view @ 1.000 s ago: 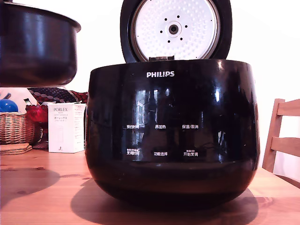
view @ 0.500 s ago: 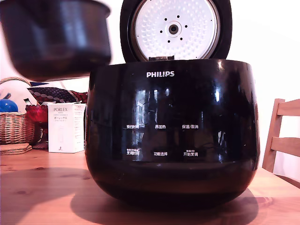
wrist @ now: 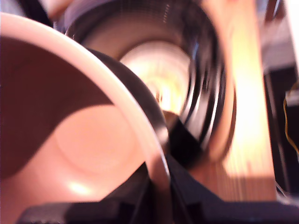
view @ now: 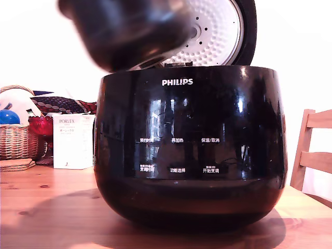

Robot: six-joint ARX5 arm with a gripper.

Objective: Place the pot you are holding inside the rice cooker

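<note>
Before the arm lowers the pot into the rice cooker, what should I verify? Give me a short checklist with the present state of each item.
1. Lid of the rice cooker open and upright: ok.
2. Pot above the cooker's rim: ok, its bottom hangs just over the rim in the exterior view.
3. Pot centred over the opening: not ok, it sits toward the exterior view's left.
4. Pot level: not ok, it looks tilted, though the picture is blurred.
5. Pincer firm on the pot's rim: ok, the wrist view shows the rim between the fingers.
6. Cooker cavity free of objects: cannot tell, the wrist view is too blurred.
</note>
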